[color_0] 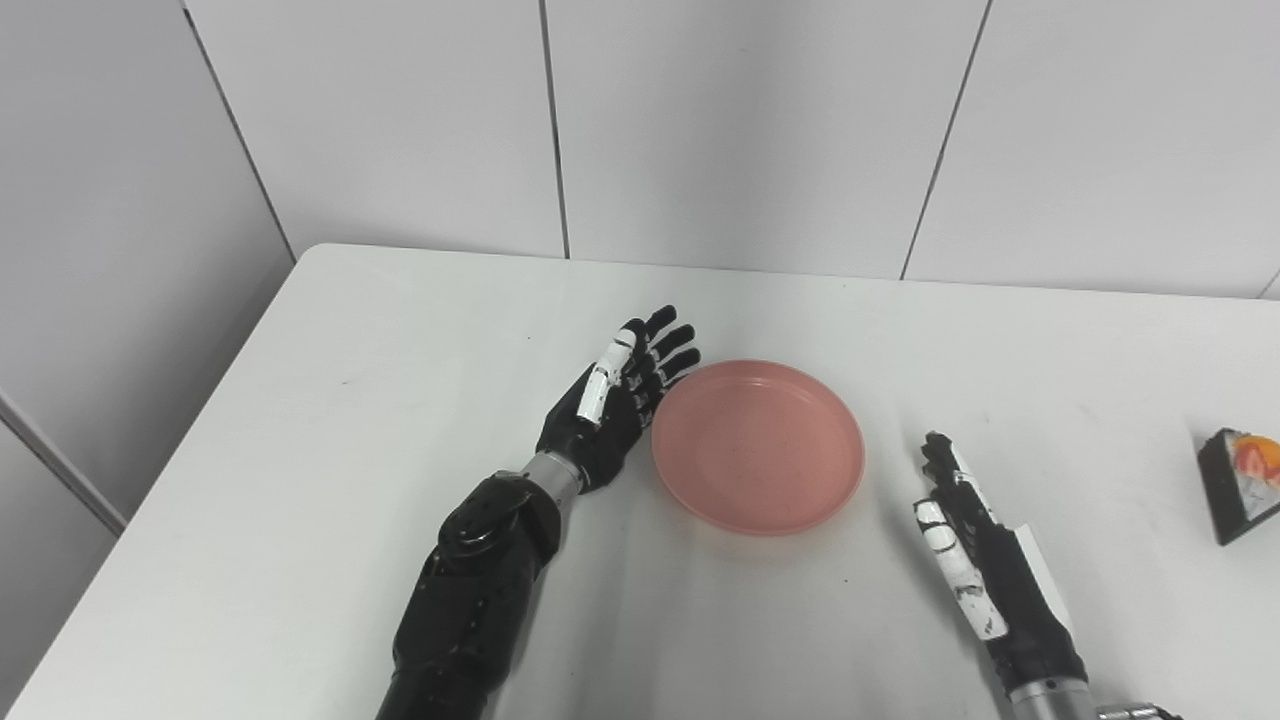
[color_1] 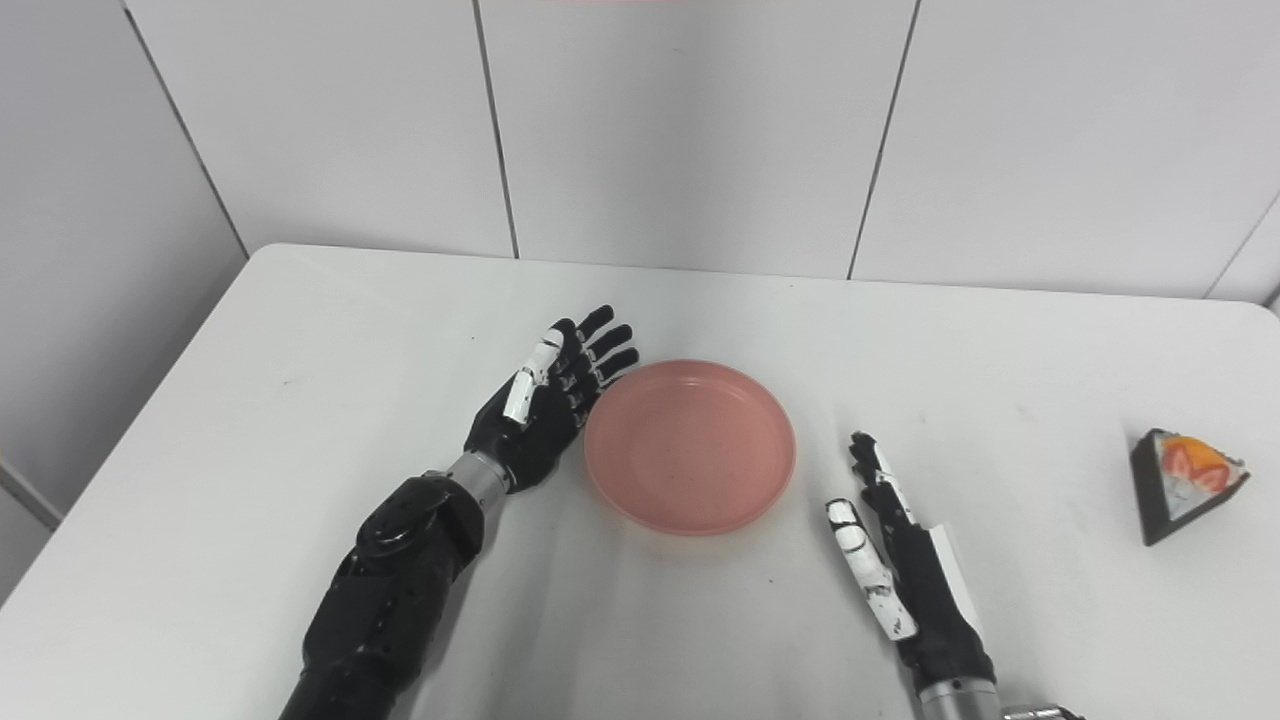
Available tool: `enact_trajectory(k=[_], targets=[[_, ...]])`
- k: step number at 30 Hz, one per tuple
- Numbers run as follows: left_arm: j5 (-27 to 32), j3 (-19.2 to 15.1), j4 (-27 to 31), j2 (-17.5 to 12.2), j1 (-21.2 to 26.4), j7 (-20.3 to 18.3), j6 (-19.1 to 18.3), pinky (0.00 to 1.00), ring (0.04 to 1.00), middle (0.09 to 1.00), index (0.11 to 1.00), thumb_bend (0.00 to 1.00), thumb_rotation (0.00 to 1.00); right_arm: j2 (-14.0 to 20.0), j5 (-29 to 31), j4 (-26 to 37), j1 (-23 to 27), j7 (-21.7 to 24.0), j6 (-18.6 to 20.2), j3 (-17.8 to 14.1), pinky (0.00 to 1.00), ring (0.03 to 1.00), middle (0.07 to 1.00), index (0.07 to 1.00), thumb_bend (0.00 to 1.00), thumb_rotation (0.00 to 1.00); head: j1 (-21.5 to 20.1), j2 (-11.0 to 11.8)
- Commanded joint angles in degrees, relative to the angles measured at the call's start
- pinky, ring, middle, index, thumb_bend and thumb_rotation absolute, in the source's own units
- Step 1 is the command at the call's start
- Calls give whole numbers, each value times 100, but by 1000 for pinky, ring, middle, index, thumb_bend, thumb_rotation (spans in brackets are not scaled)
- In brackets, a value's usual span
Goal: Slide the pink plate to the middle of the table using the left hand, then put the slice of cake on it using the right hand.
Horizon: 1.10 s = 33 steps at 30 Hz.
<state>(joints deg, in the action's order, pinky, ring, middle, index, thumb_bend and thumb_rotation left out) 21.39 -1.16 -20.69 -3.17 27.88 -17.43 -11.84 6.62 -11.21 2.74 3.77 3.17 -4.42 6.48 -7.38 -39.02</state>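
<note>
Now, plate: the pink plate (color_0: 758,447) lies flat and bare near the middle of the surface, so the sliding step looks all but done.
Left hand: the left hand (color_0: 612,398) stands on its edge just beside the plate's left rim, palm toward it, fingers (color_0: 668,345) straight and spread, holding nothing; whether it touches the rim I cannot tell. A flat upright palm suits pushing a shallow dish sideways rather than gripping it.
Right hand: the right hand (color_1: 895,555) rests low to the right of the plate and nearer the robot, apart from it, fingers extended and empty, apparently waiting its turn.
Cake: the slice of cake (color_1: 1185,483), a dark wedge with orange and red fruit on top, sits well apart at the far right of the surface, untouched.
Next move, by my judgement: the right hand must reach outward to the slice, clear of the plate.
Surface: the white table (color_0: 400,400) is otherwise marked only by small specks.
</note>
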Motion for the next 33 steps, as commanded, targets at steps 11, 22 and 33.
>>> enact_trajectory(k=[11, 22, 33], targets=[[-67, 135, -48, 2, -407, -101, -488, 933, 939, 950, 955, 384, 1000, -75, -7, 114, 68, 92, 270, 97, 937, 956, 969, 972, 343, 1000, -399, -92], [51, 36, -95, -82, -472, -242, -484, 944, 951, 961, 966, 377, 1000, -89, -693, 740, 74, -320, 598, -37, 907, 949, 970, 975, 355, 1000, -1004, -18], [80, -5, -344, -301, -504, -550, -318, 916, 928, 941, 947, 398, 1000, 93, -2027, 1587, 473, -492, 1024, -296, 840, 907, 946, 961, 527, 895, -1776, 119]])
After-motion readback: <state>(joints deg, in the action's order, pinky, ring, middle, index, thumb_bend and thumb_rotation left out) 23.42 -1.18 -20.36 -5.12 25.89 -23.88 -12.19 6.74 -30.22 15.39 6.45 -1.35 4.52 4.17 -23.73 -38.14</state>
